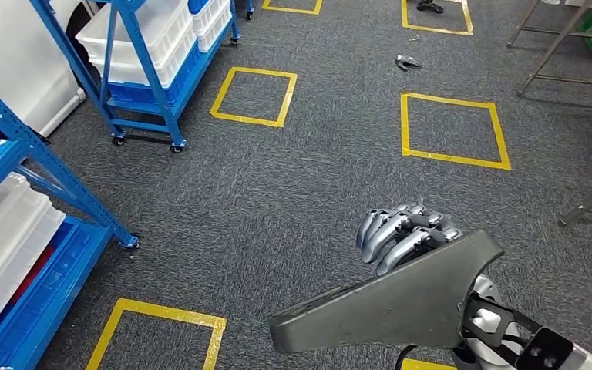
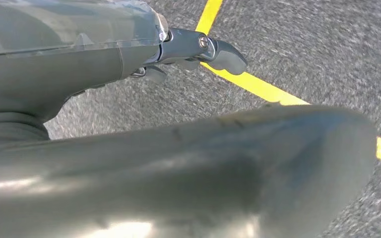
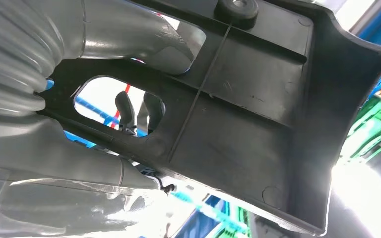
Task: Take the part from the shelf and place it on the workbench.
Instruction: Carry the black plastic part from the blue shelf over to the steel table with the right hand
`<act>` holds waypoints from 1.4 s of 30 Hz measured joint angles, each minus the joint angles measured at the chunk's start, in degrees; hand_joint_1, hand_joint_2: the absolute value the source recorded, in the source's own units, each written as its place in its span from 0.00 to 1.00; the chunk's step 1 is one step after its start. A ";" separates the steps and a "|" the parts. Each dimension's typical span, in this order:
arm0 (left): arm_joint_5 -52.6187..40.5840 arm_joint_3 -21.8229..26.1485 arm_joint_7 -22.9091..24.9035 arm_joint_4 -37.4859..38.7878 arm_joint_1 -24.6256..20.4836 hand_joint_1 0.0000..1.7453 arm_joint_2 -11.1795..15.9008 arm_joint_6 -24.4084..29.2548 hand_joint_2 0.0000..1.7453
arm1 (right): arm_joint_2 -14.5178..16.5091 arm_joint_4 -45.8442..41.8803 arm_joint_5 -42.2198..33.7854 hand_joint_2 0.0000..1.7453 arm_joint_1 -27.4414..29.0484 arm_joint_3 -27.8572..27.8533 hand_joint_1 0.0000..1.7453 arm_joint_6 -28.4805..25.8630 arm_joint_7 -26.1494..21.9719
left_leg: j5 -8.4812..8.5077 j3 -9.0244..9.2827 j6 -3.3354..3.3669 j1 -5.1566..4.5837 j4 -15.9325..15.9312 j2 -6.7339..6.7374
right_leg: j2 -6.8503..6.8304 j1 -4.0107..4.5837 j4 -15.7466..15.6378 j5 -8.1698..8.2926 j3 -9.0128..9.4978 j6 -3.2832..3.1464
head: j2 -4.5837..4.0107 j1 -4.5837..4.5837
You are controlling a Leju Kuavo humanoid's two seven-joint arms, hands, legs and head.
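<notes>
The part point(image 1: 389, 304), a flat dark grey plastic panel, lies nearest in the head view, held level above the carpet point(image 1: 293, 200) in the right hand point(image 1: 405, 231), whose fingers point(image 1: 389, 235) curl over its far edge. The right wrist view shows the panel's ribbed underside point(image 3: 248, 119), the thumb point(image 3: 144, 37) pressed against it and dark fingers visible through a cut-out. The left hand point(image 2: 198, 52) hangs low over the floor beside a yellow tape line point(image 2: 258, 87); its fingers are open with nothing in them. A large blurred grey shape crosses the front of that view. On the near left stands a blue shelf point(image 1: 15, 223) on castors, holding white bins point(image 1: 4, 254) stacked on its lower level; their contents cannot be seen. Farther back on the left is a second blue rack point(image 1: 150, 85), also loaded with white bins point(image 1: 142, 38). Yellow tape squares point(image 1: 253, 96) mark the carpet between the racks and the right side. A small dark object point(image 1: 408, 62) lies on the floor far ahead, and grey metal legs point(image 1: 555, 54) stand at the far right.
</notes>
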 joint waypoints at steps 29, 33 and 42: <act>3.75 3.19 -0.93 -2.21 1.41 0.00 6.94 -2.77 0.00 | -0.75 -3.58 4.65 1.00 7.91 -0.49 0.73 -4.44 -1.50 | -0.37 -0.13 -0.25 0.37 0.42 -0.93 | 0.60 0.21 4.61 -3.80 -2.00 -0.01 | 0.00 0.24; 4.27 3.48 -1.58 -2.28 0.96 0.00 6.80 -2.68 0.00 | -0.63 -3.44 4.64 1.00 7.36 -0.28 0.73 -3.07 -1.68 | -0.68 0.25 -0.66 0.16 0.51 1.40 | -2.17 0.61 -8.05 2.07 5.15 -0.61 | -0.01 0.25; 2.68 3.54 -0.83 -2.38 0.85 0.00 6.77 -3.97 0.00 | 0.08 -5.78 1.51 1.00 5.94 0.03 0.73 -0.92 -1.42 | -7.17 -3.88 -3.15 0.36 11.02 -2.22 | 0.55 0.58 -12.78 3.59 6.91 -2.71 | 0.00 0.12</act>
